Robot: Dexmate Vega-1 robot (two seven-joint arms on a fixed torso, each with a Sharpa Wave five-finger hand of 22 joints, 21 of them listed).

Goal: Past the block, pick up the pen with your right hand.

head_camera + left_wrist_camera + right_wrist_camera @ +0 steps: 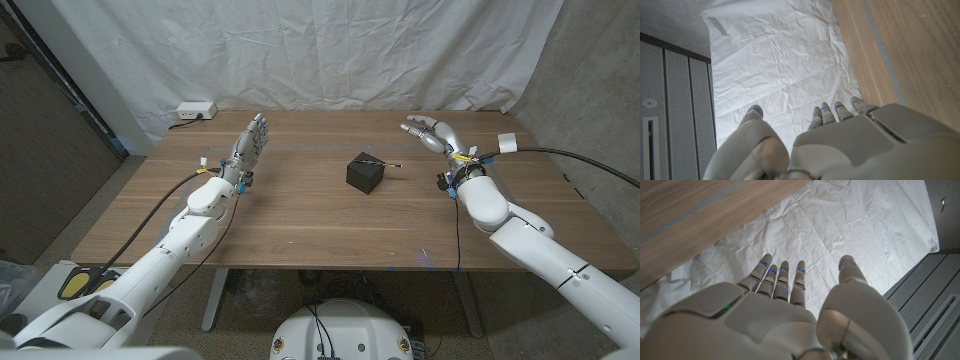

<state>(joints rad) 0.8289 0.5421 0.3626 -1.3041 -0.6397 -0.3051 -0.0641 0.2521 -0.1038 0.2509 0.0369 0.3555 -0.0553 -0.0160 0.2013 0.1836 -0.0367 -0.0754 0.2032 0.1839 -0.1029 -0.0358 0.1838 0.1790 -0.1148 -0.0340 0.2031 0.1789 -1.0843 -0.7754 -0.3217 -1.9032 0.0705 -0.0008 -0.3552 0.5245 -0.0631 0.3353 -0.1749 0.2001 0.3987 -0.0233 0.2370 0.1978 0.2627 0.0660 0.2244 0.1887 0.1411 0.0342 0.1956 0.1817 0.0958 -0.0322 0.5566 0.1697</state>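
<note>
A small black block (363, 174) sits near the middle of the wooden table (300, 215). A thin dark pen (378, 160) lies on top of the block, its light tip pointing right. My right hand (432, 134) is raised over the table's far right part, to the right of the pen and apart from it, fingers spread and empty. My left hand (248, 148) is held up at the far left, also empty with fingers apart. In the wrist views the right hand (790, 315) and left hand (830, 140) point at the white backdrop.
A white power strip (195, 110) lies at the table's back left corner. A wrinkled white sheet (300, 50) hangs behind the table. Cables run along both forearms. The table's far edge (850, 50) meets the sheet.
</note>
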